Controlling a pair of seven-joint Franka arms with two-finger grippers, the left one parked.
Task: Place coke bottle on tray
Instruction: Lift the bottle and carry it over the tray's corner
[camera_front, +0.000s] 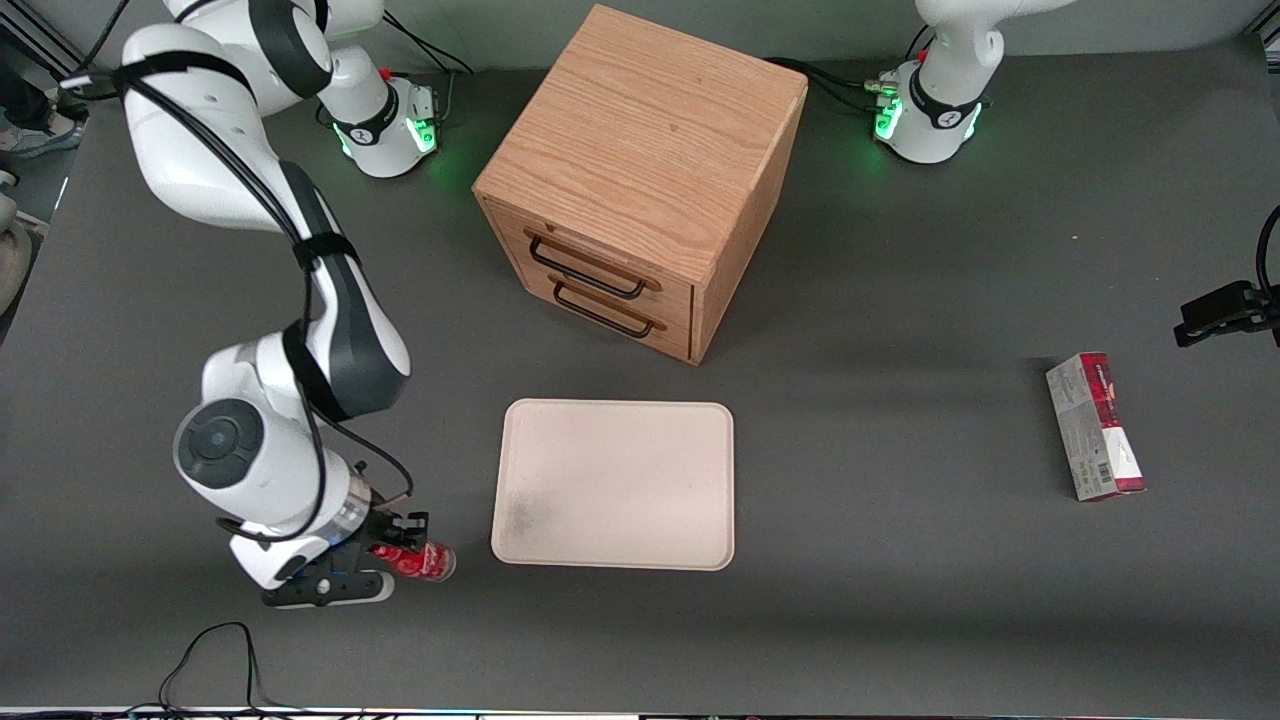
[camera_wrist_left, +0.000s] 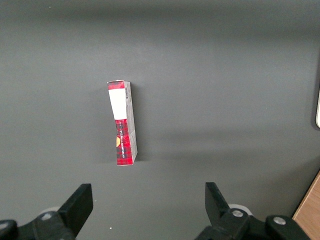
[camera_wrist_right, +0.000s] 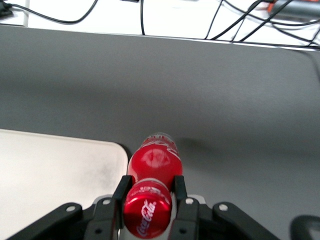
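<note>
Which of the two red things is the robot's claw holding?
The coke bottle, clamped in the gripper beside the tray. The carton lies untouched toward the parked arm's end.

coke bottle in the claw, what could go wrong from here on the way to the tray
The claw grips the coke bottle only around its cap and neck, so the body could swing or slip out. The bottle hangs high beside the tray, but it might catch the tray's rim if lowered too soon. Released on its side, it could roll off over the low rim.
</note>
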